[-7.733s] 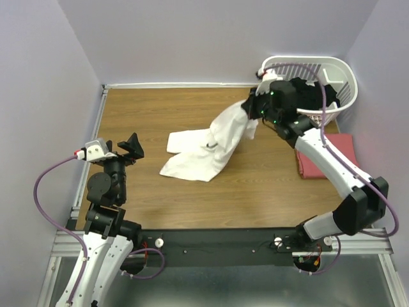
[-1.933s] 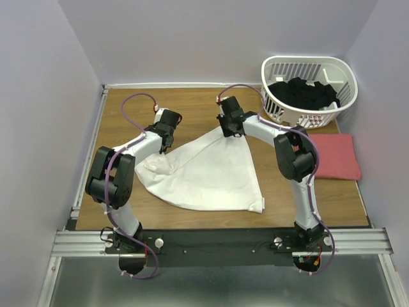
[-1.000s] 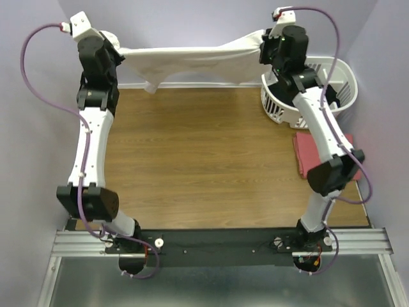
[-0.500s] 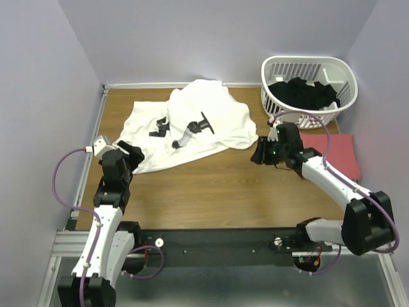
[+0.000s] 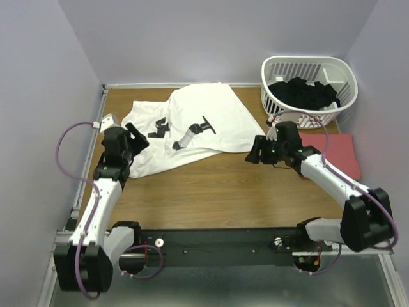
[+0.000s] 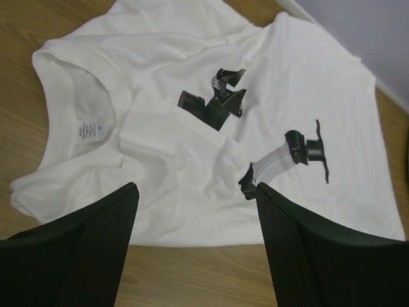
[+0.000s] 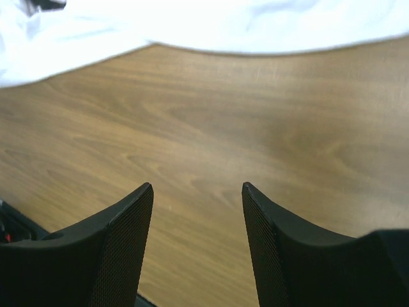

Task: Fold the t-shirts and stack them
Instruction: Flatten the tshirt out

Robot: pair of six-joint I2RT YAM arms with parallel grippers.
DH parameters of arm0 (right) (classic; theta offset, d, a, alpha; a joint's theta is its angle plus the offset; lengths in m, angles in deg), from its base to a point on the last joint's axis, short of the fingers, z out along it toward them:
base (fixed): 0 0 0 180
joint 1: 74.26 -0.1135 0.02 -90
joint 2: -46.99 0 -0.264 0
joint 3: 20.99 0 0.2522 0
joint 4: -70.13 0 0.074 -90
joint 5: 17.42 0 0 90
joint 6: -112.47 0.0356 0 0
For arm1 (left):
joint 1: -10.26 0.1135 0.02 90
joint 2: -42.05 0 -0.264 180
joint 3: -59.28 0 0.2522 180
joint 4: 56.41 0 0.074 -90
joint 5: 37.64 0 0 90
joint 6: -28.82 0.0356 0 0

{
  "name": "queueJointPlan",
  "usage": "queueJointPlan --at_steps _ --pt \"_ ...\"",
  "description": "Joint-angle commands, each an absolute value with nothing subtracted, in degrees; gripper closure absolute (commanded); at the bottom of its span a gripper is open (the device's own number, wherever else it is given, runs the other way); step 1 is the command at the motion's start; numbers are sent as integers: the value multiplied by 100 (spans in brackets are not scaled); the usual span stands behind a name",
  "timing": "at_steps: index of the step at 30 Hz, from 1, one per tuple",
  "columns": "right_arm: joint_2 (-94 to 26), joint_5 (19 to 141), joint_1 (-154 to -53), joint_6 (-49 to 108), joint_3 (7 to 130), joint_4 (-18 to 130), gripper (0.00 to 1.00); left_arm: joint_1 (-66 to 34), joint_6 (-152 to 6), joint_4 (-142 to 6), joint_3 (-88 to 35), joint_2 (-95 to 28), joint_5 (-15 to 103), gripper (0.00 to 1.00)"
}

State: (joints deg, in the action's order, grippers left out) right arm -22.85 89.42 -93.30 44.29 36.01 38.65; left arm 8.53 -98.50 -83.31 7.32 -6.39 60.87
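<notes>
Found white t-shirt (image 5: 211, 118) rumpled along table's (image 5: 217, 192) far edge, salmon-red t-shirt (image 5: 340, 153) folded at right edge near basket (image 5: 348, 80) of dark clothes. Noted left jaws and right jaws open, empty.

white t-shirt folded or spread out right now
Spread out, not folded. The white t-shirt lies open but wrinkled on the table, black print up, neck label showing in the left wrist view.

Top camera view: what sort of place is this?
Probably a robot lab cell: a wood-grain tabletop boxed by plain lilac walls, a black-and-aluminium mounting rail along its near edge, and a white slatted plastic basket of dark clothes.
</notes>
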Motion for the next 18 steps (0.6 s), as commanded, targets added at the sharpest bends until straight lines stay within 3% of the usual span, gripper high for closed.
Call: queueJointPlan --at_steps 1,12,18 --pt "-3059 8760 -9333 4067 4538 3967 35 754 -9046 -8291 281 -1830 5614 18" --pt "-5415 9498 -10184 3697 6658 4055 35 710 -9089 -7956 -333 -3483 6185 18" --pt "-6654 9991 -10887 4294 7905 4555 34 930 -8711 -7922 -485 -3196 6843 17"
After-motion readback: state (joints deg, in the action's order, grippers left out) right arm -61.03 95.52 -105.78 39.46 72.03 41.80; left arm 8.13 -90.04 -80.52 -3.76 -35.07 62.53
